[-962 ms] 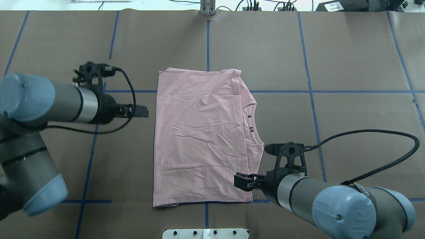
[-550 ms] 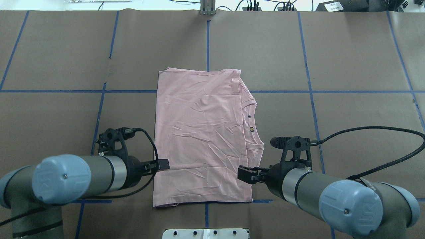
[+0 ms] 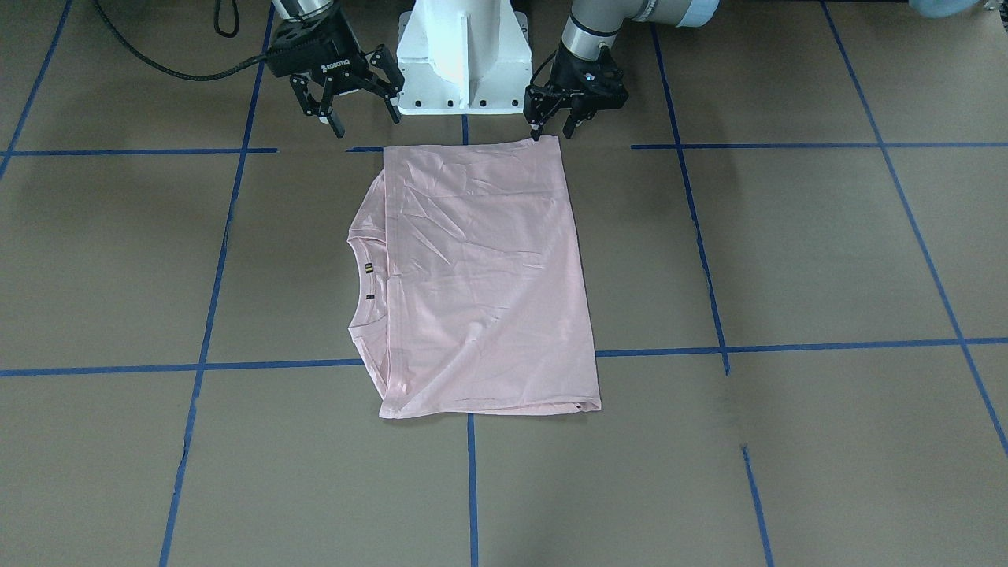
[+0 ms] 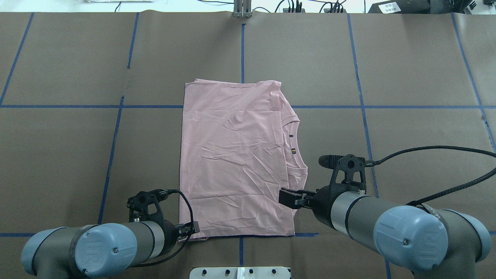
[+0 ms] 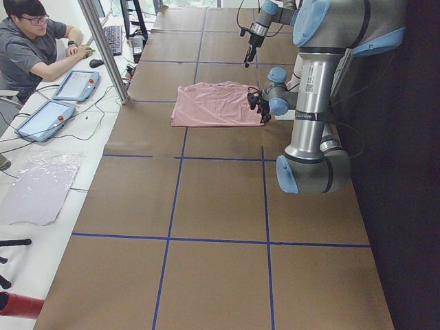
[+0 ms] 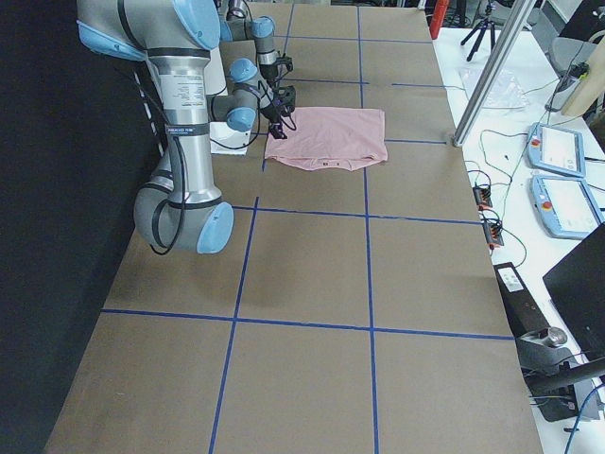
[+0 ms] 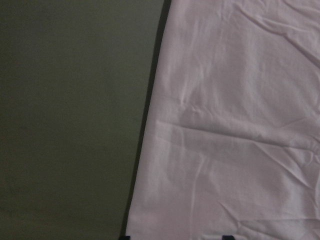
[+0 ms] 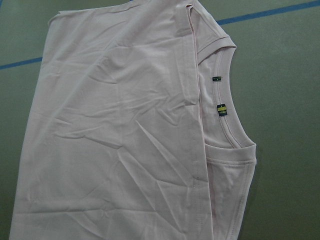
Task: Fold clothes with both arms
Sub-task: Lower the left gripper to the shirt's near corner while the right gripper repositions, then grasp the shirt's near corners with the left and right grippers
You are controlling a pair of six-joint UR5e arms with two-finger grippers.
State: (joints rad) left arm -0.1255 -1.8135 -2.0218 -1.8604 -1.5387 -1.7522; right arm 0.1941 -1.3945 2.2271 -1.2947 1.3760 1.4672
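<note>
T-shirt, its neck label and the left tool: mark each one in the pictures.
pink T-shirt point(image 4: 232, 155): overhead view, middle of the folded plain fabric.
neck label point(image 8: 221, 110): right wrist view, yellow tag inside the collar.
left tool point(image 3: 553, 132): front-facing view, between its fingertips at the shirt's corner.

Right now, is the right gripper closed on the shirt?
No, the right gripper is open, jaws spread, with none of the T-shirt between them.

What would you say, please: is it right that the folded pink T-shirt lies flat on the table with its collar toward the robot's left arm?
Not quite. The folded pink T-shirt lies flat on the table, but its collar points toward the robot's right arm, not the left, as the overhead exterior view shows.
</note>
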